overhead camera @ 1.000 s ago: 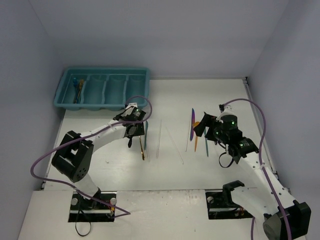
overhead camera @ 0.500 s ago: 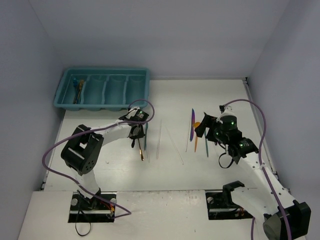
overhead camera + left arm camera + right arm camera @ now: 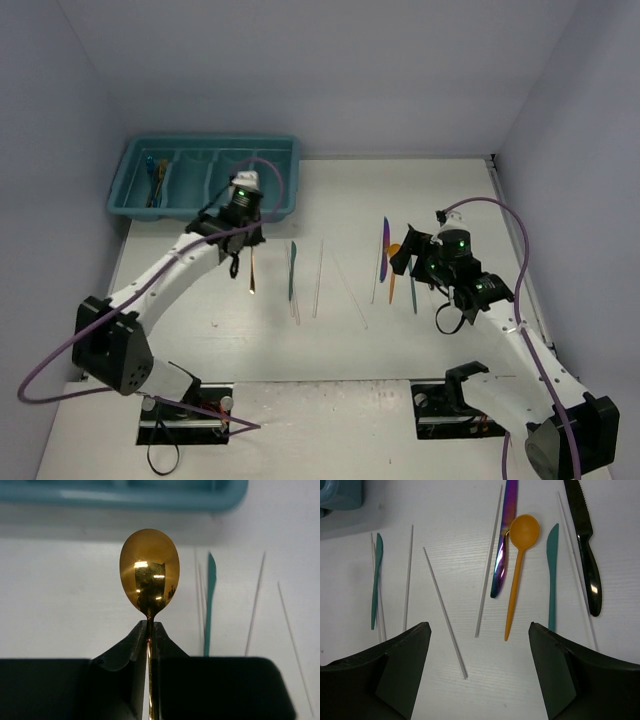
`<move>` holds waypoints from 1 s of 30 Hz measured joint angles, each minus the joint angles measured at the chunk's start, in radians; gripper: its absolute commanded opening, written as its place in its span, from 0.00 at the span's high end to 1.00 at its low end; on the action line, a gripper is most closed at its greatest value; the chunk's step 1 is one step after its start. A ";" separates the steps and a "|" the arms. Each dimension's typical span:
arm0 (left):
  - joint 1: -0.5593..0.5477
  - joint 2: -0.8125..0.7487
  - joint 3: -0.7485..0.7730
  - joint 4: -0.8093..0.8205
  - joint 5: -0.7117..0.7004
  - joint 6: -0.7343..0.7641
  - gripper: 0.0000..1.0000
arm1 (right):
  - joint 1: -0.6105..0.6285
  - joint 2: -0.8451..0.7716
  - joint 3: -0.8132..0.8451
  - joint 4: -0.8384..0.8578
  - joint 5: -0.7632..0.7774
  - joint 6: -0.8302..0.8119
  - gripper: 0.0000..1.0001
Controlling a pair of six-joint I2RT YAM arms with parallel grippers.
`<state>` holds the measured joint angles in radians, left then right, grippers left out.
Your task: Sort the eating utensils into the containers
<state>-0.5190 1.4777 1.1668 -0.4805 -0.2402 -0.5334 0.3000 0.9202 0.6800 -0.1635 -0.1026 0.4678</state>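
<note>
My left gripper is shut on the handle of a gold spoon, whose bowl sticks out beyond the fingertips. In the top view the left gripper holds that gold spoon above the table, just in front of the teal tray of containers. My right gripper stands open above the table with nothing between its fingers. Ahead of it lie a purple knife, an orange spoon, a teal knife, a black knife and pale sticks.
Another teal knife and thin sticks lie mid-table between the arms. The tray's leftmost compartment holds a few utensils. The right gripper hovers beside the purple knife.
My left gripper has shut on the gold spoon, lifted it off the table and carried it left and back toward the tray. The right arm has not moved.
</note>
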 measured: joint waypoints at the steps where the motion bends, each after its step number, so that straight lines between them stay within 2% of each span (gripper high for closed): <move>1: 0.037 -0.029 0.027 -0.005 0.007 0.035 1.00 | 0.000 0.004 0.000 0.000 0.001 -0.001 0.23; 4: 0.191 -0.079 0.135 -0.010 0.037 0.147 1.00 | 0.000 0.024 0.000 0.000 0.005 -0.002 0.23; 8: 0.382 -0.006 0.325 0.009 0.089 0.273 1.00 | 0.000 0.054 0.000 -0.001 0.011 -0.006 0.23; 13: 0.511 0.246 0.573 0.072 0.146 0.393 1.00 | 0.000 0.093 0.001 -0.001 0.019 -0.015 0.23; 21: 0.572 0.743 0.986 0.116 0.174 0.545 0.99 | 0.000 0.144 0.007 -0.001 0.021 -0.023 0.23; 23: 0.578 0.822 1.045 0.117 0.173 0.560 0.95 | 0.000 0.153 0.008 -0.001 0.021 -0.023 0.23; 25: 0.583 0.879 1.084 0.112 0.172 0.567 0.74 | 0.000 0.164 0.008 -0.001 0.024 -0.023 0.23; 27: 0.586 0.910 1.103 0.117 0.174 0.560 0.60 | 0.000 0.177 0.009 -0.001 0.033 -0.022 0.24; 30: 0.587 0.918 1.102 0.124 0.180 0.553 0.49 | 0.000 0.202 0.018 -0.002 0.050 -0.021 0.26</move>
<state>0.0677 2.3955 2.2691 -0.3564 -0.0600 0.0196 0.2996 1.1218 0.6977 -0.1656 -0.0530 0.4467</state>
